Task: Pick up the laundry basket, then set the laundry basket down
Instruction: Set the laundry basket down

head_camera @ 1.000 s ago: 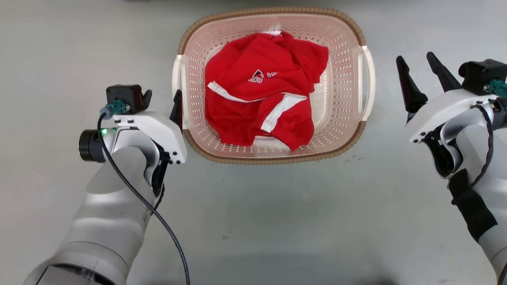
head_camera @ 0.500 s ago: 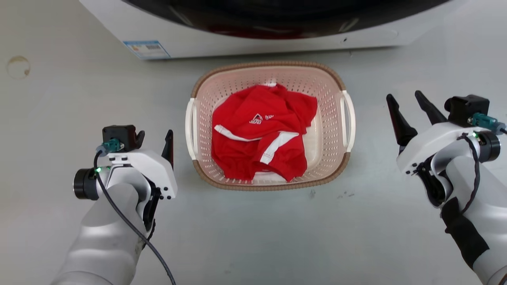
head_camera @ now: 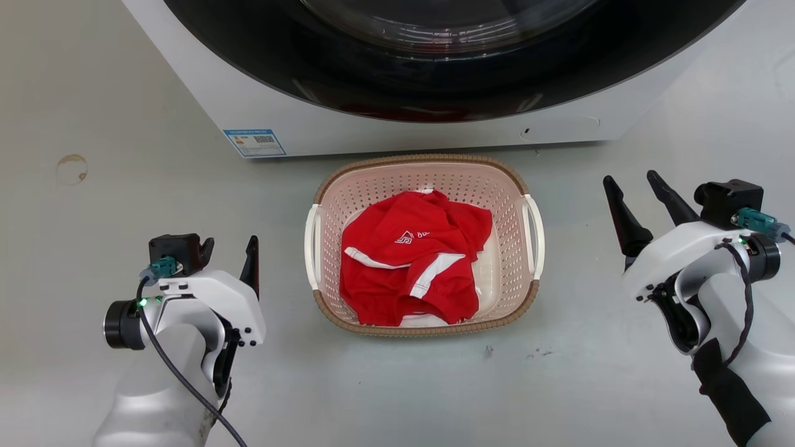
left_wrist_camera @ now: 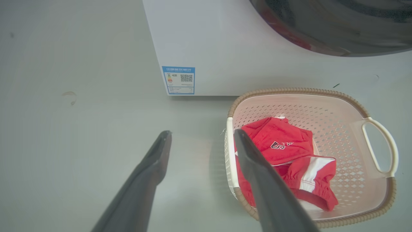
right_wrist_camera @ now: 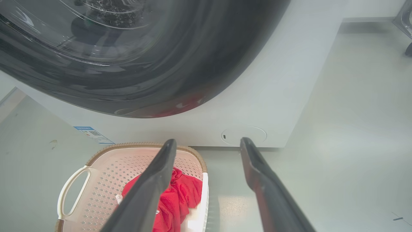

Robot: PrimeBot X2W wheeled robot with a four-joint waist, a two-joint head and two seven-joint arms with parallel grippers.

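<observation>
Laundry basket (head_camera: 404,185) down on the grey floor (head_camera: 124,205), flat on its bottom, right in front of the big white washer (head_camera: 372,127). Back rim very close to the washer's front; touching or not, hard to tell. Pale pink with lots of little holes, a brown rim all round, and a white handle on each side. Inside, a crumpled red shirt (head_camera: 413,261) with white stripes, lying on the bottom of the basket.

Left gripper (left_wrist_camera: 201,132) to the left of the basket, near the left handle (head_camera: 310,248) but apart from it, with bare floor in between. Fingers spread wide, with nothing between them. In the left wrist view, one dark finger over bare floor, the other in front of the basket's near side.

Right gripper (head_camera: 630,177) to the right of the basket, farther off than the left one and well apart from the right handle (head_camera: 538,236). Fingers spread wide too, pointing up toward the washer, holding nothing. In the right wrist view, one finger across the basket's corner and the red shirt, the other in front of the washer's white front and the floor.

Basket between the two grippers, touched by neither.

Small blue label (head_camera: 254,143) low on the washer's front, on the left. Round brown mark (head_camera: 71,169) on the floor, far to the left.
</observation>
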